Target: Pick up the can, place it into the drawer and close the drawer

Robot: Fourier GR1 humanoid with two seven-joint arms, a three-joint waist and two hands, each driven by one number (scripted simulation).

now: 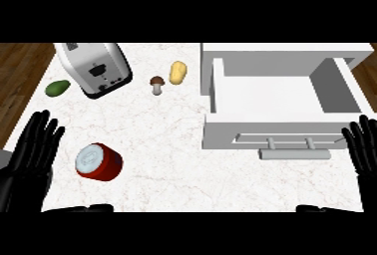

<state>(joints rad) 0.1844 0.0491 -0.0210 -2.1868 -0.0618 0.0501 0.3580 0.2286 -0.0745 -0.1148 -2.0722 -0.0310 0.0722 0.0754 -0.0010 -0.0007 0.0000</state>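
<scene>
We see the drawer [273,94] open at the bench's [177,184] right side, handle [293,154] facing us. The red can [98,161] lies tilted near the bench's left front, just beside the left robot hand [33,144]. We judge it rigid, light, smooth and likely to roll; grasp across its curved sides. Both robot hands, right [362,144] included, rest open, fingers straight. The frame edges cut off both forearms.

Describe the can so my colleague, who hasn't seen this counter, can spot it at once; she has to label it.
Start at the white marbled counter and look to its near left part, beside the robot's open black left hand. There lies the short red cylindrical can with a pale round lid. It is the only red thing, well apart from the silver toaster and the green avocado farther back.
</scene>
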